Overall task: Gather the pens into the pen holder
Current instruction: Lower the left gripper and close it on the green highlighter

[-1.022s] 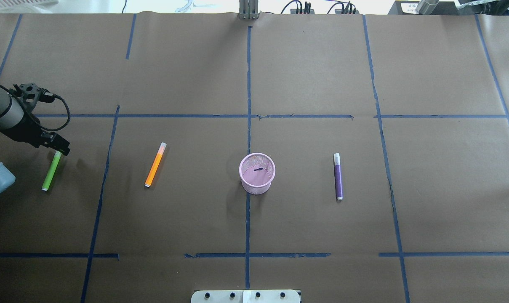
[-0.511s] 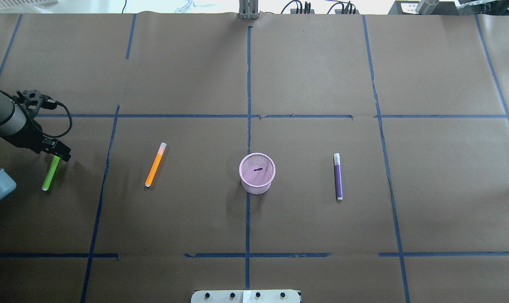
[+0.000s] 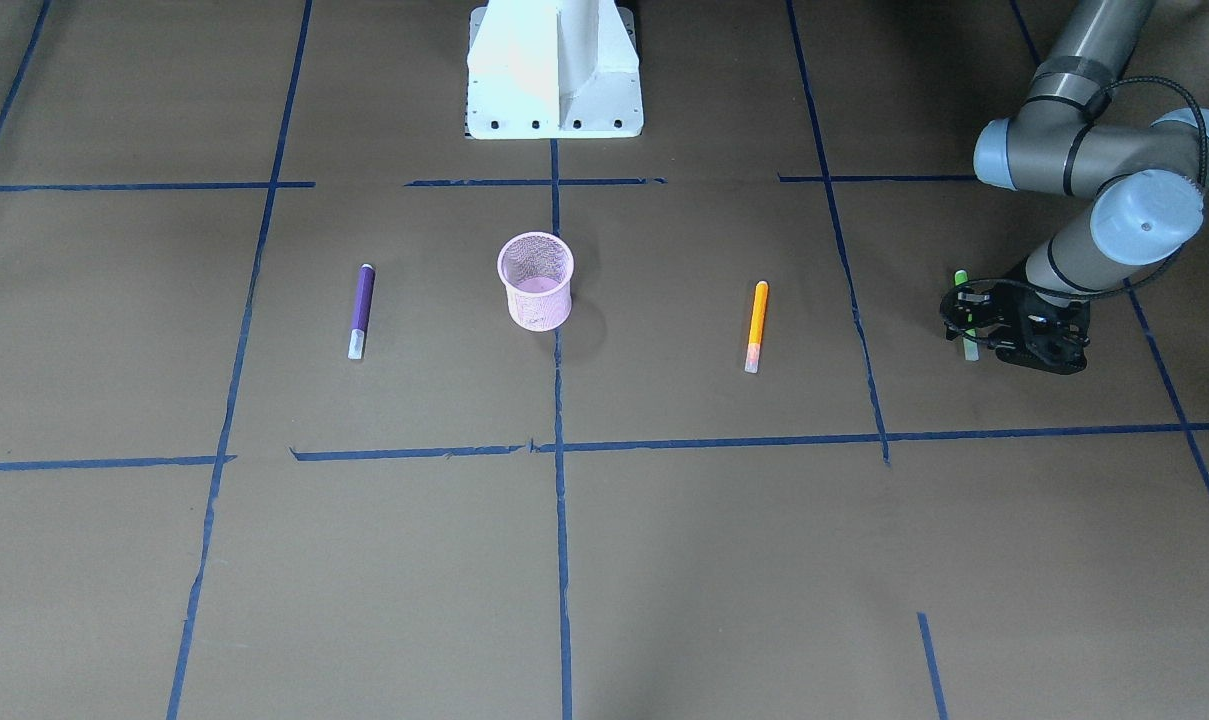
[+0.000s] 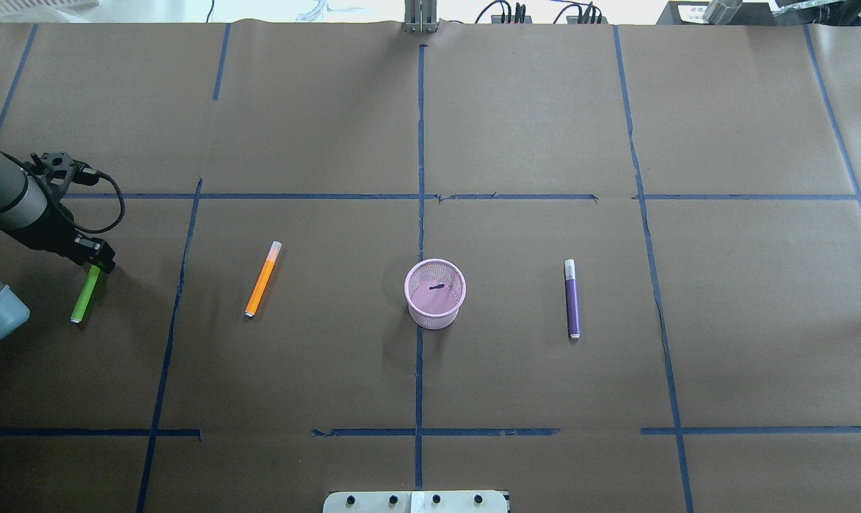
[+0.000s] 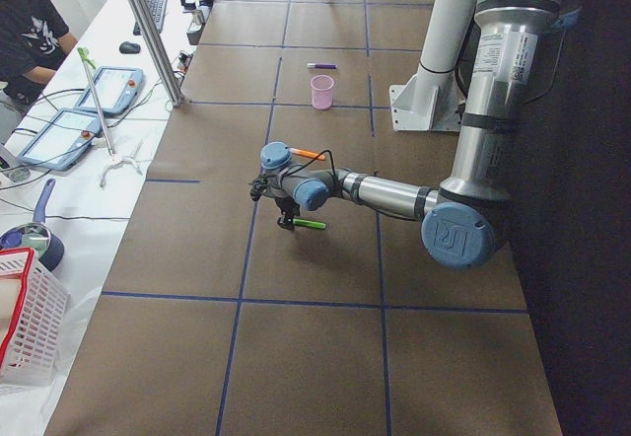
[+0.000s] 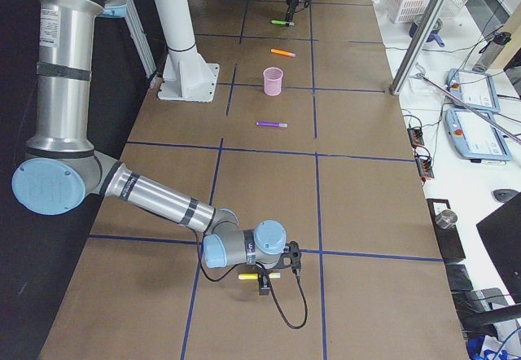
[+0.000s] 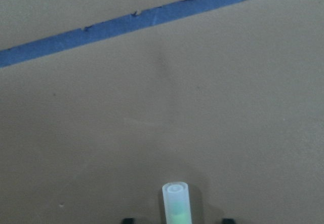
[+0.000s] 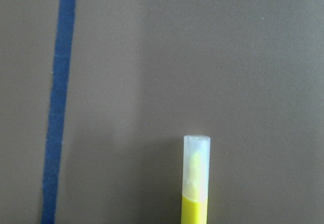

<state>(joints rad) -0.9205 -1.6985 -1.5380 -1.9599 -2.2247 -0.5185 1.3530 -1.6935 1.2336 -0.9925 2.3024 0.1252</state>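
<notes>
The green pen lies at the table's far left. My left gripper is low over its pale cap end. In the left wrist view the cap sits between two fingertip corners that stand well apart, so the gripper is open and not holding it. The orange pen lies left of the pink mesh pen holder, and the purple pen lies right of it. My right gripper is low over a yellow pen. Its fingers show in no close view, but it is open.
The yellow pen's translucent cap shows low in the right wrist view, next to a blue tape line. The robot's white base stands on the near side of the holder. Operators' benches with tablets run along the table's far side.
My left gripper has shifted slightly left and lower over the green pen's cap end. The pens and the holder have not moved.
</notes>
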